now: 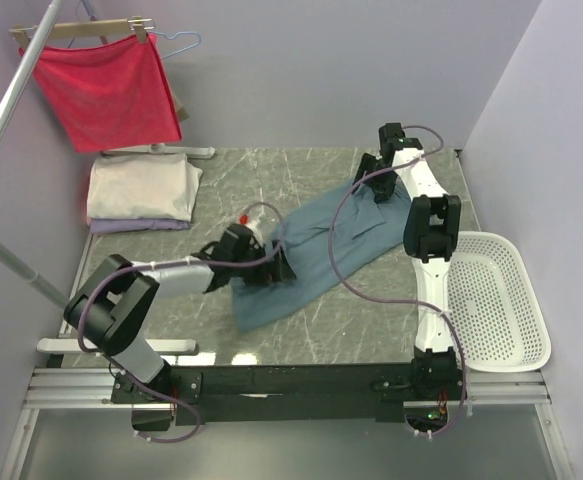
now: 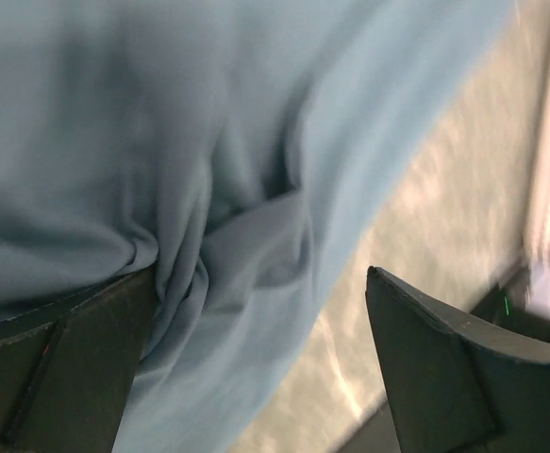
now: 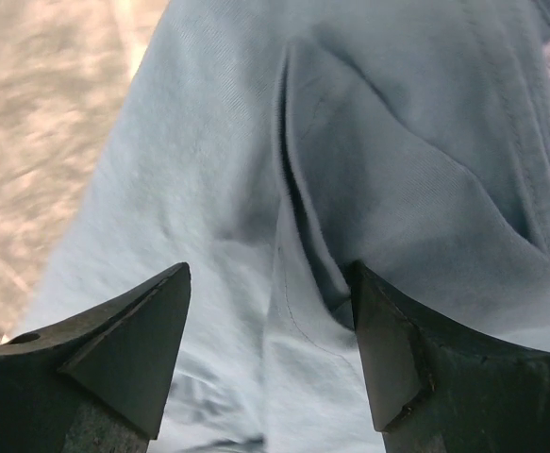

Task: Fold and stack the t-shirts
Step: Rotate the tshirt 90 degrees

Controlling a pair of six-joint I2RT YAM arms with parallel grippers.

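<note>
A dusty teal-blue t-shirt (image 1: 316, 245) lies crumpled diagonally across the middle of the table. My left gripper (image 1: 271, 262) is low over its near-left part, open; in the left wrist view (image 2: 262, 274) bunched blue cloth (image 2: 218, 189) lies between the fingers and drapes against the left finger (image 2: 58, 359). My right gripper (image 1: 369, 185) is at the shirt's far right end, open; in the right wrist view (image 3: 270, 267) a fold of the shirt (image 3: 350, 170) lies between its fingers. A cream-white folded tee (image 1: 141, 188) lies on a pale lavender one (image 1: 136, 225) at the far left.
A red cloth (image 1: 106, 90) hangs on a wooden hanger at the back left, by a slanted rack pole (image 1: 11, 100). A white perforated basket (image 1: 491, 300) stands at the table's right edge. The table top (image 1: 271, 180) is grey marble.
</note>
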